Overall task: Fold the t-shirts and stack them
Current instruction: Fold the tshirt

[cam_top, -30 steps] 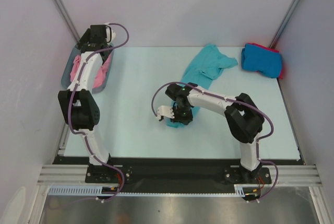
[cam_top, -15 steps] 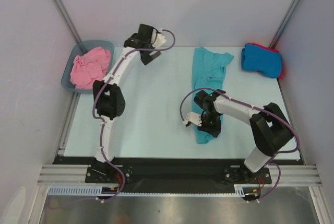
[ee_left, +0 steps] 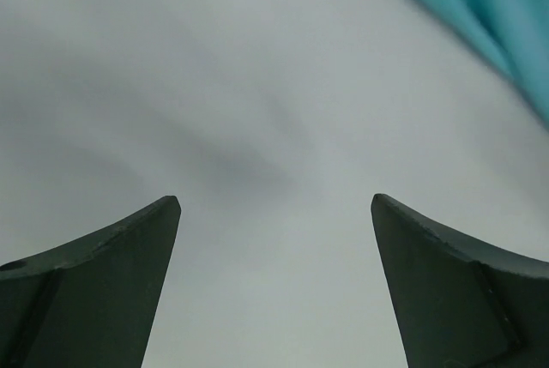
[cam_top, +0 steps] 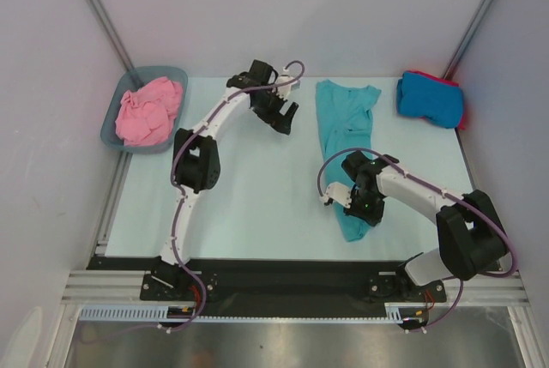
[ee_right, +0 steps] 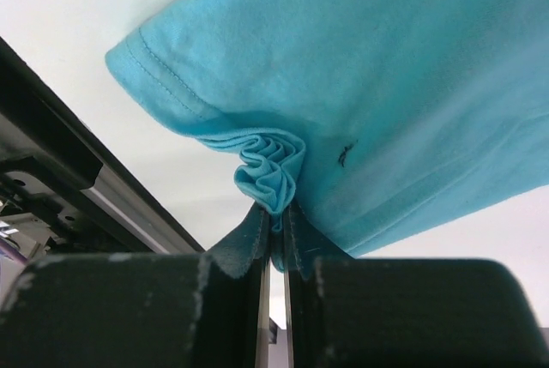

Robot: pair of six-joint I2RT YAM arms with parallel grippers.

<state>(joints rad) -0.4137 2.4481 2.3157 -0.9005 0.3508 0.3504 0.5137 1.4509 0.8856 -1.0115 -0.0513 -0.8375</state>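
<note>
T-shirts, top external view: the teal t-shirt (cam_top: 347, 119) is lying in a long strip from the far middle of the table (cam_top: 249, 205) toward the near right. The pink t-shirt (cam_top: 147, 111) is sitting crumpled in the tub (cam_top: 110, 132) at far left. The bright blue t-shirt (cam_top: 427, 95) is resting folded on the red t-shirt (cam_top: 464, 117) at far right.
Arms, same view: the right gripper (cam_top: 358, 203) is bearing on the strip's near end; the left gripper (cam_top: 283, 117) is hovering just left of its far end.
Left wrist view: the fingers (ee_left: 120, 282) are standing spread wide over bare table, gripping nothing, with teal cloth at the upper right.
Right wrist view: the jaws are pinching nearly together on a bunched fold of the teal hem.
Doing it well: the left gripper is likely needing a far corner, so both arms can pull the cloth flat before folding.
</note>
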